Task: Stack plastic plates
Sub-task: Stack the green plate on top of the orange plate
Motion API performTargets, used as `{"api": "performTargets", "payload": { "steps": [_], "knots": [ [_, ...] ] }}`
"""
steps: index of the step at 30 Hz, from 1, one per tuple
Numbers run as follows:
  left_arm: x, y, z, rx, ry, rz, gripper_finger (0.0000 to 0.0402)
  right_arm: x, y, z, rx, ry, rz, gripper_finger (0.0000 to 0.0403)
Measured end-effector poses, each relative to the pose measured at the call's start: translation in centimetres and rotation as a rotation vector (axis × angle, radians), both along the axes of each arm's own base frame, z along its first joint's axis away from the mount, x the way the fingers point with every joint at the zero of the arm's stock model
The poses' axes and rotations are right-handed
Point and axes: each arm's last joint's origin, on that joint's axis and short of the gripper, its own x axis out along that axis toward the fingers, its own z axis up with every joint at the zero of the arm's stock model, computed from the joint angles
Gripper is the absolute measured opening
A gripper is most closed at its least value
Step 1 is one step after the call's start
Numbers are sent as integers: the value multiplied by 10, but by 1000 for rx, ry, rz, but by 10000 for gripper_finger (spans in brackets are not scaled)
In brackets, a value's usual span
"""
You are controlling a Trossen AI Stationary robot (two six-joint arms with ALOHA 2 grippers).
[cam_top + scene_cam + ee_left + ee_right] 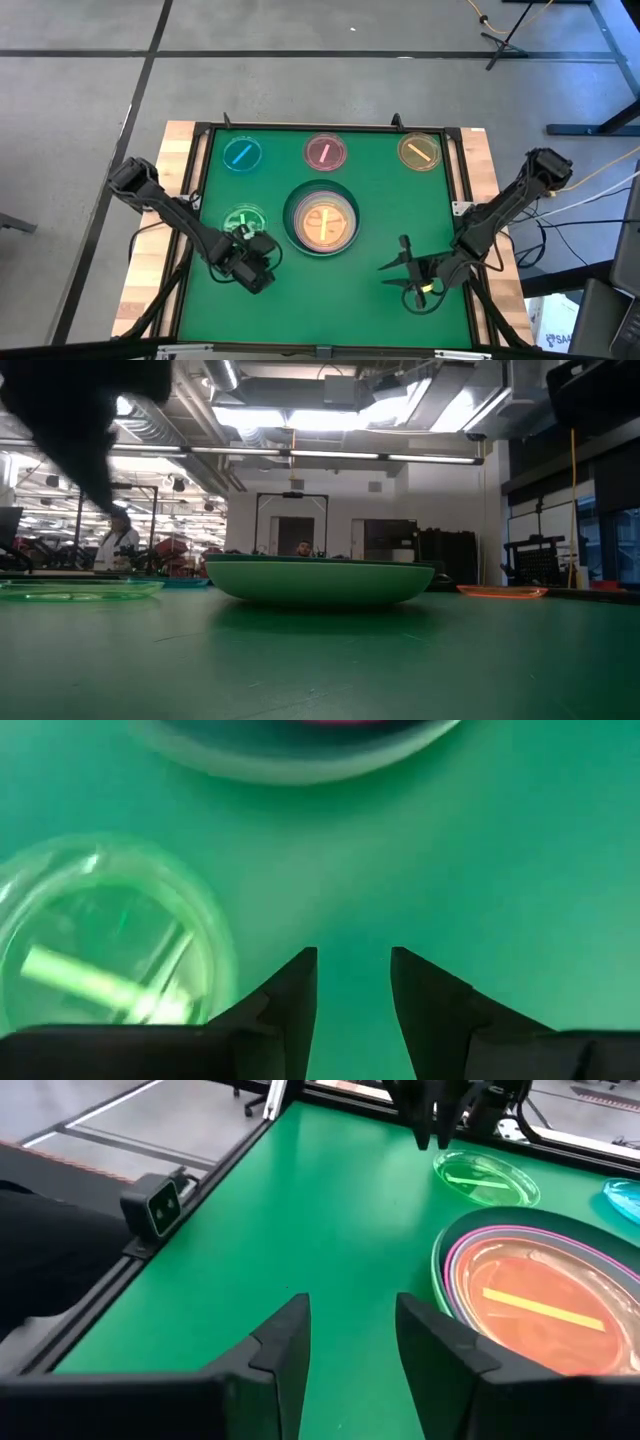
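A stack of large plates (322,220) sits at the middle of the green mat: a dark green rim outermost, pink and pale rims inside, and a small brownish translucent plate (545,1308) on top. Small translucent plates lie flat on the mat: blue (241,155), pink (325,152) and amber (419,151) along the far side, green (244,220) left of the stack. My left gripper (256,256) hovers open just near of the green plate (100,960), its fingers over bare mat. My right gripper (395,257) is open to the near right of the stack, over bare mat.
A dark frame (458,170) borders the mat, with a small camera (152,1205) on its near rail. Bare mat (330,290) lies near of the stack between the two grippers. In the low view the stack (320,580) stands in the middle, and people show far behind in the room.
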Motion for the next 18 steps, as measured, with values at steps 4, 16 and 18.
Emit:
{"api": "performTargets", "payload": {
  "steps": [4,16,18],
  "knots": [
    [-13,8,-22,32,83,7,123,1,0,-2,-18,2,-16,140],
    [-36,25,-60,112,163,11,123,2,-3,-2,-94,-30,-77,140],
    [-36,25,-63,94,148,-9,123,2,-4,-2,-92,-29,-81,140]
  ]
}}
